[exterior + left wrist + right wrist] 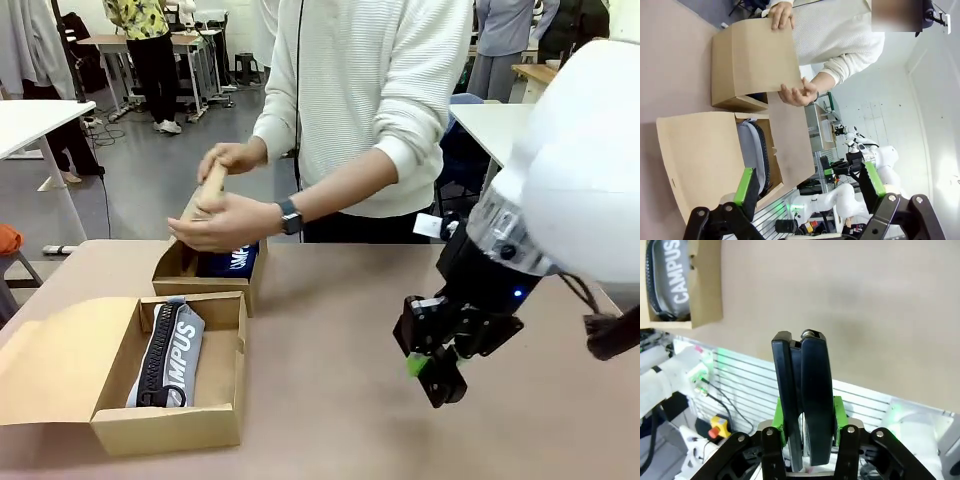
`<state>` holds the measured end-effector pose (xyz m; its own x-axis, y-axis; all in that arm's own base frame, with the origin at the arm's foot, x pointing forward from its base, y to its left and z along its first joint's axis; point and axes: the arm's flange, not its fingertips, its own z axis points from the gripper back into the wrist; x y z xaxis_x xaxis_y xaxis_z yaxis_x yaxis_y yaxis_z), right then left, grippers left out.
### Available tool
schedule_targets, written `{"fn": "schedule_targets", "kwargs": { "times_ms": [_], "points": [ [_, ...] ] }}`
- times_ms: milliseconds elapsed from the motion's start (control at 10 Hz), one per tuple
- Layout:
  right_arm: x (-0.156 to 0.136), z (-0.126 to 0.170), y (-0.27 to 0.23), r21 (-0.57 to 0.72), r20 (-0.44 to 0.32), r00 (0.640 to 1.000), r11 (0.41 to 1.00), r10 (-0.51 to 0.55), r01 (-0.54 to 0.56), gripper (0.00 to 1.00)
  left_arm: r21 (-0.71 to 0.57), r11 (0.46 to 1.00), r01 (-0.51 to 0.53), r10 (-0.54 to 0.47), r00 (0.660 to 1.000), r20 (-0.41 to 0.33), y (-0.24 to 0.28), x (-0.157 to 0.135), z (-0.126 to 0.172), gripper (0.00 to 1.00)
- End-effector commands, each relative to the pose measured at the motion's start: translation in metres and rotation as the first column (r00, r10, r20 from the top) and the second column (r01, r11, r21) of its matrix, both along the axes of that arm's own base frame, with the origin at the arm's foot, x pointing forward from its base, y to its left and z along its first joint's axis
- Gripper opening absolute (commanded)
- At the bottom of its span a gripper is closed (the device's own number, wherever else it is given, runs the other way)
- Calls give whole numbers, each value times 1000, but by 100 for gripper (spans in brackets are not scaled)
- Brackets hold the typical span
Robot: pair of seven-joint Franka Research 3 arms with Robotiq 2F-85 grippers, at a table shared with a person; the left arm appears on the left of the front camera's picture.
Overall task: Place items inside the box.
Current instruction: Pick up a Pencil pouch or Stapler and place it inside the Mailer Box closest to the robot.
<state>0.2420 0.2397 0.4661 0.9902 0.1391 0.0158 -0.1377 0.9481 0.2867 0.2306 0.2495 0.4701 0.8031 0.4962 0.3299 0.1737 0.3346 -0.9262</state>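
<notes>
Grey case (pixel 170 350) sits in the box (pixel 170 432), well left of right fingers (pixel 440 385), pressed together empty; left fingers (pixel 746 186) spread wide, empty

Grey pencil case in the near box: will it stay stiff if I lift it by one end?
Probably floppy: the grey pencil case looks like soft fabric, slumped in the box. Likely light and not slippery; the chunky zipper should give some grip.

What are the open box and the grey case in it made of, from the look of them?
Open box: matte brown cardboard, judging by its raw folded edges. Grey case: soft woven fabric, seemingly; it slumps and bears printed letters. Its black zipper may be plastic; unclear.
</notes>
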Motion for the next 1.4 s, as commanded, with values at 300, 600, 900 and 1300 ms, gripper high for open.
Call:
{"fn": "schedule_targets", "kwargs": {
  "times_ms": [300,600,900,1300],
  "points": [
    [4,-20,5,4,-23,999,999,-48,48,41,-7,1000,3,-3,1000,25,-1,0,2,100],
    [16,-20,25,37,3,1000,999,-22,21,41,-7,1000,3,-3,1000,25,-1,0,2,100],
    [40,-15,94,-22,-7,997,997,79,-79,41,-7,1000,3,-3,1000,25,-1,0,2,100],
    [48,-9,160,-96,12,982,978,189,-187,41,-7,1000,3,-3,1000,25,-1,0,2,100]
  ]
}}
